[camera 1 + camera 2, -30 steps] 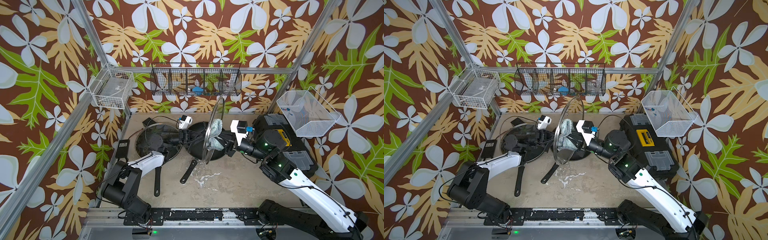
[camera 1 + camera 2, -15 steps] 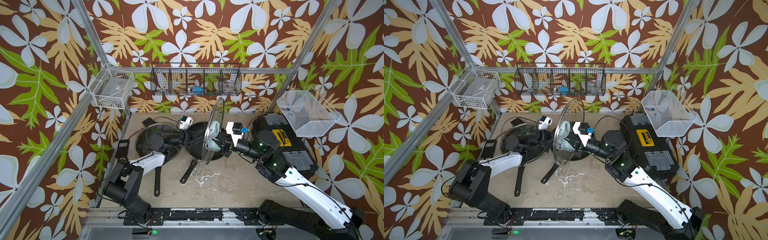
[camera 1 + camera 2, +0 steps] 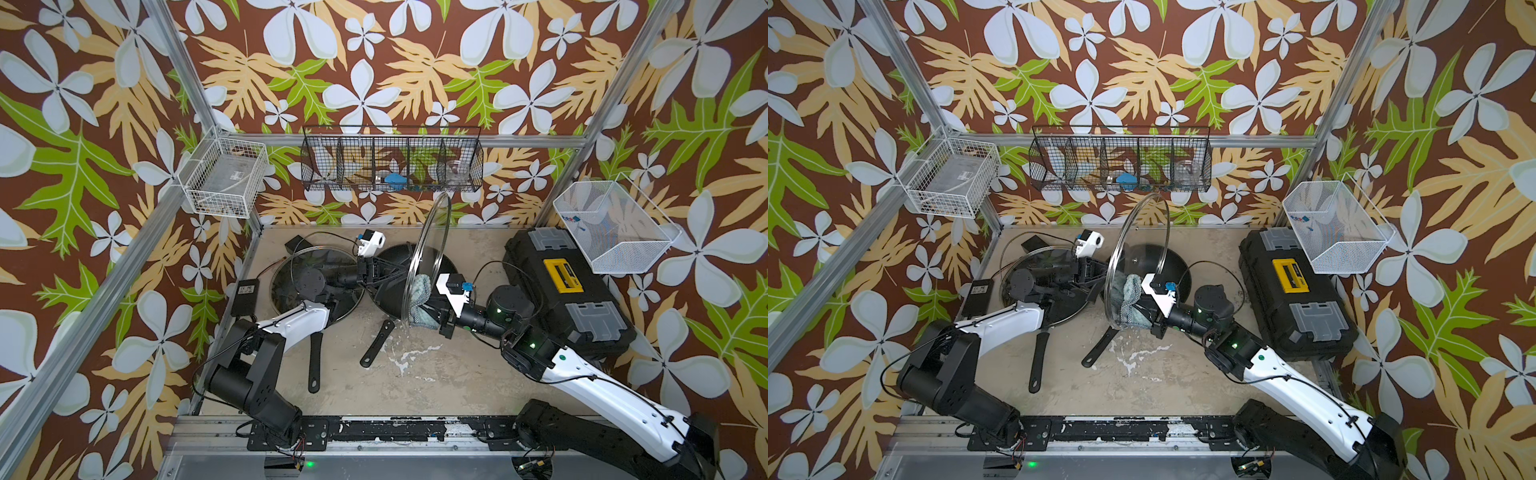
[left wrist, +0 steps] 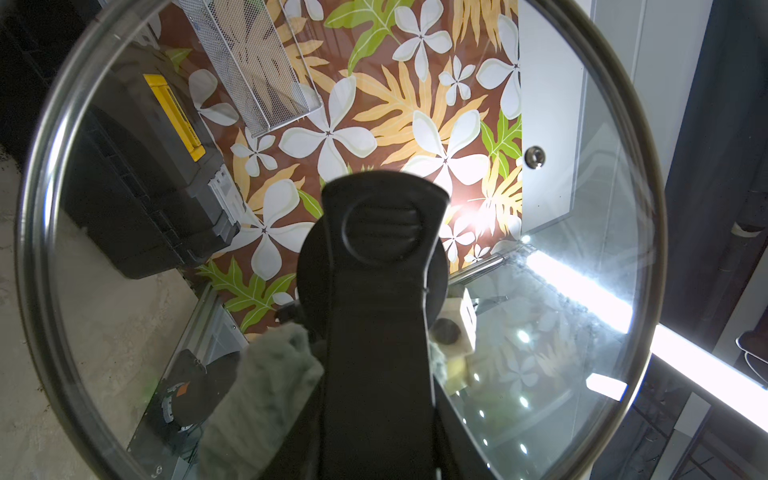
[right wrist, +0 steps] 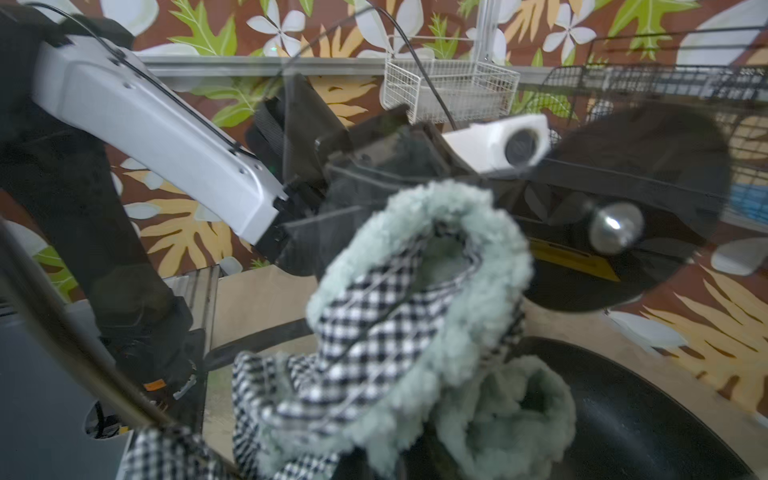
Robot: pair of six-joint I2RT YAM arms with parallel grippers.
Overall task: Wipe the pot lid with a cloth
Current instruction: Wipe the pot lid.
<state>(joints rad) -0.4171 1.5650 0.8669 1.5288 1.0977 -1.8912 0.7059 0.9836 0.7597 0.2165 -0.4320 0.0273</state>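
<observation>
- Far left in the top views, a white wire basket [image 3: 224, 183] hangs on the frame, and a black power adapter [image 3: 245, 297] lies on the table below it.
- Next along, a frying pan [image 3: 314, 357] sits under my left arm, handle toward the bottom of the frame.
- My left gripper [image 3: 384, 271] is clamped on the knob of the pot lid [image 3: 428, 245]. The glass lid stands upright on edge at centre frame, above a second black pan [image 3: 376, 345]. From the left wrist camera I see one black finger [image 4: 382, 291] across the knob, with the lid [image 4: 540, 249] filling the picture.
- The cloth [image 3: 419, 299], bunched up, is against the lower part of the lid's face, on the side away from the knob. Up close it shows pale green fleece and a black-and-white check [image 5: 415, 311].
- My right gripper [image 3: 434, 311], just right of the lid, is closed on the cloth.
- Right of centre, a black toolbox [image 3: 565, 286] with a yellow latch stands on the table, with a white mesh basket [image 3: 615, 226] above it.
</observation>
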